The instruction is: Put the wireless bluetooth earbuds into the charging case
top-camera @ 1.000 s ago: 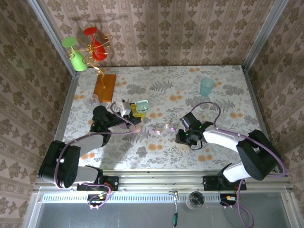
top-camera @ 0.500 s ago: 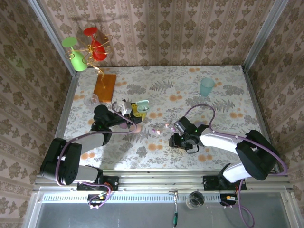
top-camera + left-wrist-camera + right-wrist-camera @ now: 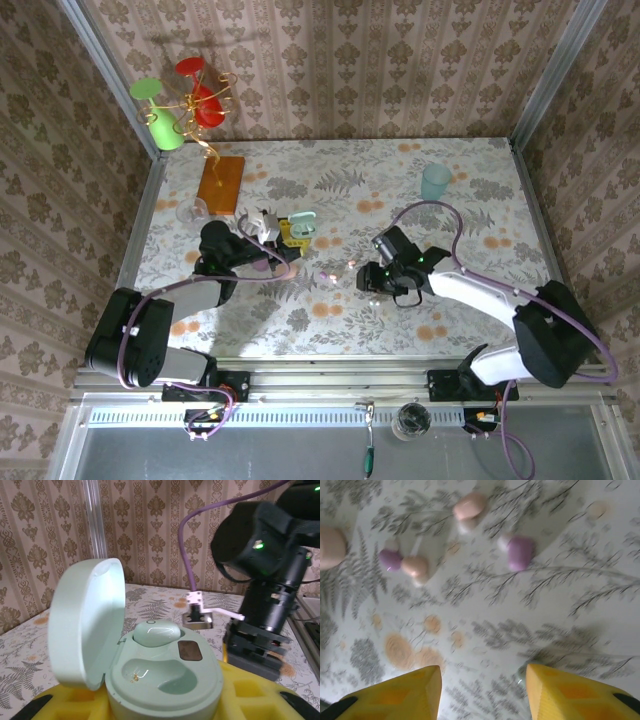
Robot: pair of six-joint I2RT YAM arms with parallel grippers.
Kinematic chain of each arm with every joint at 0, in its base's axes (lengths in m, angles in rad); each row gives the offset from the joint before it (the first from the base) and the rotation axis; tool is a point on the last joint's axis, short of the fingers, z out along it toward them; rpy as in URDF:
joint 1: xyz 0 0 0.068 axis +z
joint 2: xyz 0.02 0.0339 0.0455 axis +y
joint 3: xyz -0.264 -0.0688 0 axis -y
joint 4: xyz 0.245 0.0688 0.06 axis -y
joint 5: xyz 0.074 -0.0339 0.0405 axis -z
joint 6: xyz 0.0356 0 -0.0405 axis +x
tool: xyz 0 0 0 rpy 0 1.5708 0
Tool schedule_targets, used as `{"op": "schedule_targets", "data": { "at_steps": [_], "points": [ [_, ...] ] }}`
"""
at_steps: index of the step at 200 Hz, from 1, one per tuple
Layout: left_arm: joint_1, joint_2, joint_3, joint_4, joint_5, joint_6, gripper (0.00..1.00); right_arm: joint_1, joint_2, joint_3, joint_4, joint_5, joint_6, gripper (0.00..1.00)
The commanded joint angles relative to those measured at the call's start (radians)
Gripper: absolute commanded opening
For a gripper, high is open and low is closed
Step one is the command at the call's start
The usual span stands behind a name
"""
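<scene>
Earbuds [image 3: 520, 551]: five loose on the table [image 3: 545, 630], a sixth seated in one charging case [image 3: 165, 680].
Your right gripper [image 3: 482, 692] hangs short of the four pink and lilac ones, fingers parted, empty; your left gripper [image 3: 160, 705] clamps the open case.

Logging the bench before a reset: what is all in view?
Case: one, mint, open, in left gripper.
Seated bud: one, mint, in case.
Loose buds: five, two pink, two lilac, one mint, centre.
Pink case: one, beside loose buds.
Cup: one, teal, far right.
Block: one, orange, far left.
Goblets: two, green, red, on wire stand, far-left corner.
Jar: one, clear, below front rail.
Left gripper: shut on case.
Right gripper: open, above loose buds.
</scene>
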Motion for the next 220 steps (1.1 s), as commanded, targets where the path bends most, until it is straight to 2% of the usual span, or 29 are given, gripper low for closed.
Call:
{"op": "schedule_targets", "data": {
  "at_steps": [1, 38, 79, 163, 220],
  "points": [
    [-0.009, 0.007, 0.032, 0.022, 0.017, -0.009, 0.29, -0.037, 0.088, 0.026, -0.023, -0.018, -0.076, 0.52],
    [-0.017, 0.008, 0.026, 0.022, 0.008, -0.005, 0.29, -0.04, 0.188, 0.024, 0.028, -0.105, -0.08, 0.53],
    [-0.021, 0.008, 0.026, 0.016, 0.006, -0.002, 0.29, -0.013, 0.163, -0.039, 0.05, -0.143, -0.034, 0.52],
    [-0.03, 0.015, 0.034, 0.015, 0.007, 0.001, 0.28, 0.091, 0.039, -0.103, 0.019, -0.134, 0.07, 0.52],
    [-0.04, 0.026, 0.041, 0.015, 0.007, 0.002, 0.28, 0.083, 0.0, -0.073, -0.061, -0.065, 0.002, 0.52]
  ]
}}
